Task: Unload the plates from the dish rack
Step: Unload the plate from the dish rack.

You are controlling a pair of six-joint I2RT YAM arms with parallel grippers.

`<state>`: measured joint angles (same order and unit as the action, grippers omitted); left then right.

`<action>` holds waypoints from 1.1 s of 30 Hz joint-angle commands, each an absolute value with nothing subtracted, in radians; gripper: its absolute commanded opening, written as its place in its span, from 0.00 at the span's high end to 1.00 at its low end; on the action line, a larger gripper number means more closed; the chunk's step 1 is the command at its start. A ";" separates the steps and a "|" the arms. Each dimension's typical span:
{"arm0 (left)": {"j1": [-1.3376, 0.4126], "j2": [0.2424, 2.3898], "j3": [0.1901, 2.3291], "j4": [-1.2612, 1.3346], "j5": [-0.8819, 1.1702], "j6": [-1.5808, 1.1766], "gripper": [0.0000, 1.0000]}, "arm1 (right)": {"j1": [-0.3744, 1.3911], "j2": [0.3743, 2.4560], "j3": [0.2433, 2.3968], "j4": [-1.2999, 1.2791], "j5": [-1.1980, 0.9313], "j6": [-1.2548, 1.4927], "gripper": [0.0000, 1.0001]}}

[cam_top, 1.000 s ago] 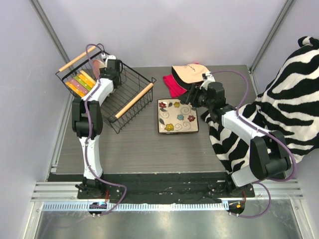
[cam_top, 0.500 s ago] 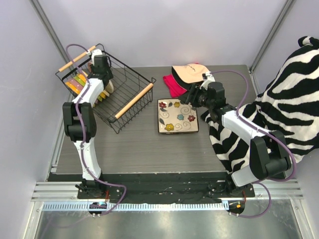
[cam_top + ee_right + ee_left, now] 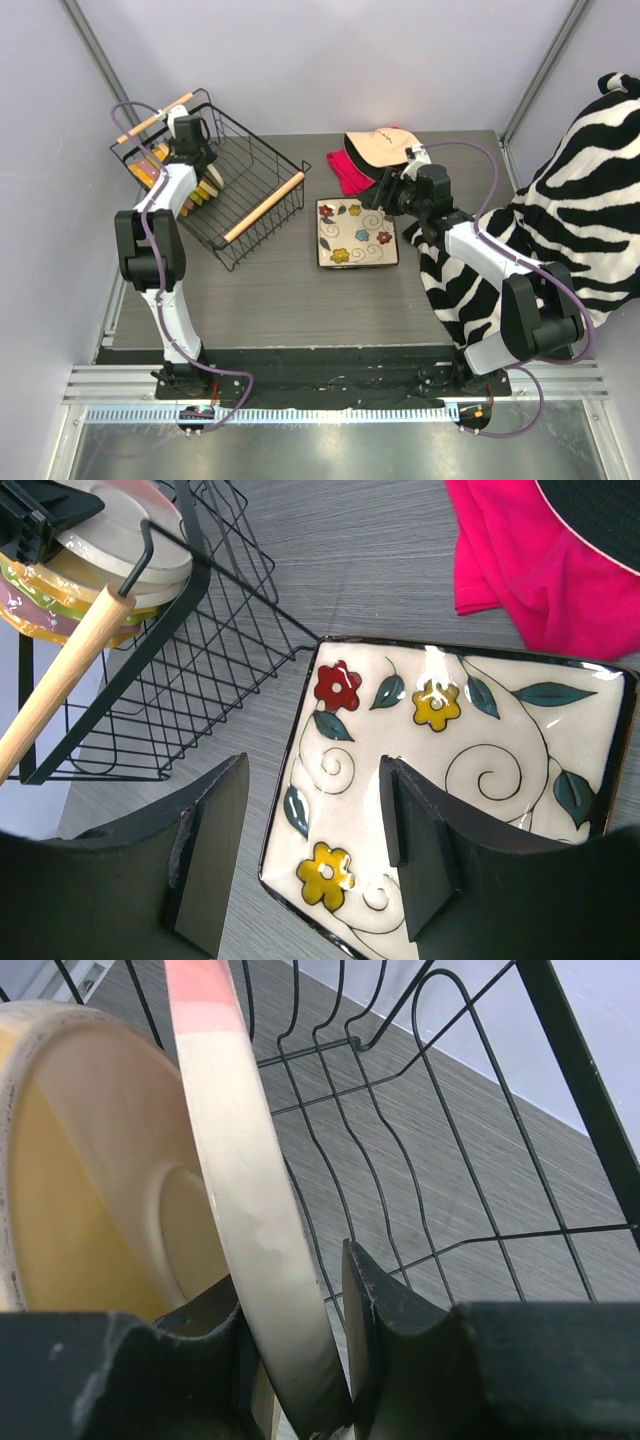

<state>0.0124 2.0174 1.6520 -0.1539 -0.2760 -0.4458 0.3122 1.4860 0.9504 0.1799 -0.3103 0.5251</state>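
Inside the dish rack (image 3: pixel 262 160), the left hand (image 3: pixel 295 1310) pinches the rim of an upright pink-edged plate (image 3: pixel 240 1200), a cream-yellow plate (image 3: pixel 80 1210) standing just beside it. Right of the rack, the right hand (image 3: pixel 315 850) hangs spread over the square flowered plate (image 3: pixel 470 770), flat on the counter (image 3: pixel 300 300).

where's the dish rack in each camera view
Top external: dish rack at upper left, set at an angle on the table.
Left wrist: its black wires fill the right side, behind the gripped round plate.
Right wrist: upper left, beside the square plate.
Shared landmark: the round plates in it.
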 commanded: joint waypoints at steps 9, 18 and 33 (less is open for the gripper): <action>0.015 1.766 1.583 -0.006 -0.198 -0.345 1.00 | 0.311 1.434 0.980 0.213 -0.322 0.523 0.37; 0.015 1.727 1.585 -0.005 -0.124 -0.328 1.00 | 0.311 1.398 0.969 0.201 -0.318 0.520 0.37; 0.011 1.609 1.569 -0.006 0.064 -0.344 1.00 | 0.311 1.353 0.960 0.175 -0.311 0.520 0.37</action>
<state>0.0105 1.7409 1.5452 -0.1486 0.0059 -0.3508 0.3122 1.4025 0.9501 0.1589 -0.3157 0.5251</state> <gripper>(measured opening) 0.235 0.625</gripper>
